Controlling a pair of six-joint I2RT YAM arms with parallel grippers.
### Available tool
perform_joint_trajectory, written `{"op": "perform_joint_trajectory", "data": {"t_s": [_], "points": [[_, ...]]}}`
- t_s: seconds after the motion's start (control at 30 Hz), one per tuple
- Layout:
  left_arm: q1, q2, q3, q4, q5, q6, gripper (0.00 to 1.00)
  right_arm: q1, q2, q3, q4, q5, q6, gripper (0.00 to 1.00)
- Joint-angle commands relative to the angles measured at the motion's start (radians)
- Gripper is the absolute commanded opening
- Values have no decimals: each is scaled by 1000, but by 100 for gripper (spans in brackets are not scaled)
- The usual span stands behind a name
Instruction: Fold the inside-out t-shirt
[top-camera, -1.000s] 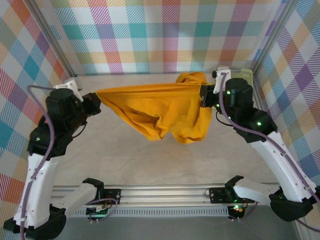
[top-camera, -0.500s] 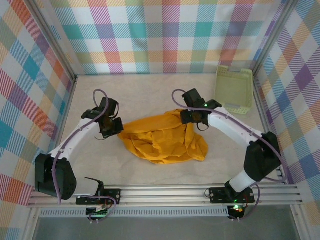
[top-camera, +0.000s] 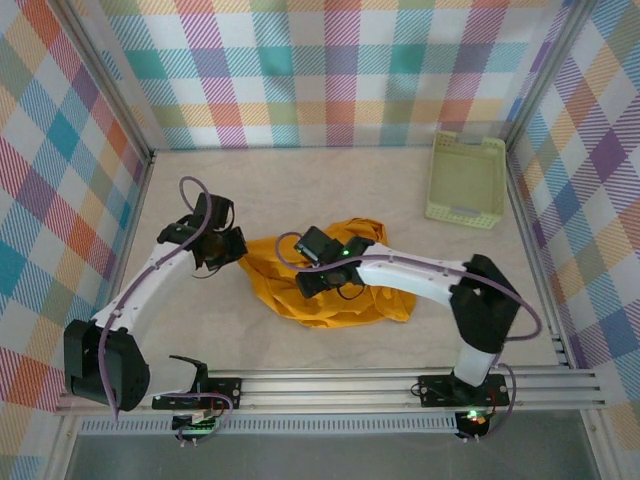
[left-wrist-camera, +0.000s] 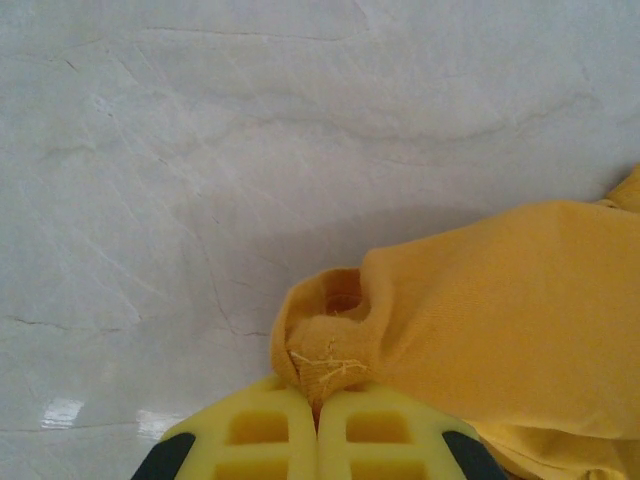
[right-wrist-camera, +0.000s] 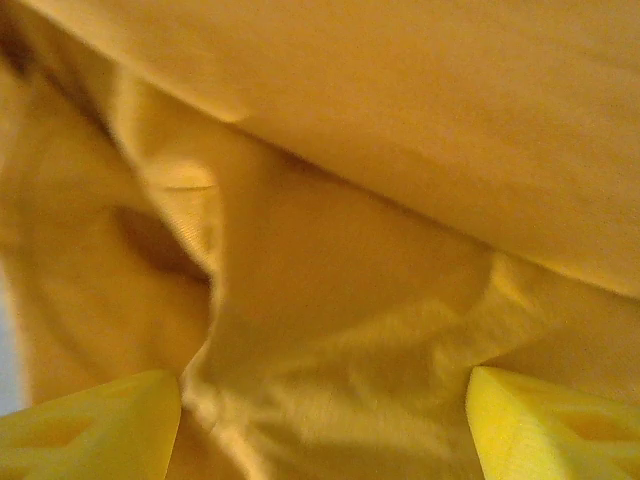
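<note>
a mustard-yellow t-shirt (top-camera: 268, 275) lies crumpled in a heap near the middle of the pale marbled table (top-camera: 250, 180). the left arm bends in from the near left, and the left gripper (top-camera: 236, 250) sits at the heap's left edge, touching the cloth. the right arm stretches from the near right across the shirt, with the right gripper (top-camera: 308, 275) low over the heap's middle and yellow folds on each side of it. how either pair of jaws stands cannot be told from above. a pale green plastic basket (top-camera: 466, 185) rests in the far right corner, well apart from the shirt. plaid walls (top-camera: 330, 70) enclose the table.
</note>
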Motion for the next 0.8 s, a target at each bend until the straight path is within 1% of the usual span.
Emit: {"op": "perform_joint_trajectory", "data": {"t_s": [0.0,0.03,0.07,0.13,0.2,0.23,0.27,0.3,0.37,0.43,0.47,0.53,0.63,0.67,0.7,0.77], "points": [[15,-36,-27,21,26,-23,0,-4,61,97,-53,78,63,71],[15,-38,-31,26,29,-26,0,-4,82,117,-77,110,71,67],[15,-39,-33,27,28,-27,0,-6,90,125,-91,132,76,62],[16,-31,-31,23,9,-25,0,-20,68,111,-101,167,81,40],[22,-14,-23,17,-7,-20,0,-39,0,62,-72,161,66,19],[28,2,-17,14,-13,-18,0,-49,-45,31,-56,159,53,10],[31,18,-8,10,-21,-17,0,-58,-86,7,-39,151,42,4],[36,34,1,6,-29,-16,2,-70,-133,-23,-18,131,29,0],[37,73,33,-14,-22,-11,11,-97,-214,-75,26,62,20,0],[30,102,74,-51,21,10,21,-117,-290,-129,89,-36,17,0],[12,98,90,-68,9,15,27,-120,-317,-148,113,-67,18,0],[-67,50,102,-92,-64,28,42,-119,-364,-180,160,-119,23,0],[-204,-77,69,-74,-142,23,57,-119,-405,-208,216,-183,26,0],[-252,-123,51,-64,-173,16,61,-118,-413,-214,232,-198,27,0],[-294,-159,32,-45,-182,18,62,-120,-421,-218,243,-207,27,0],[-385,-222,-22,31,-147,36,65,-120,-435,-222,263,-237,22,0]]}}
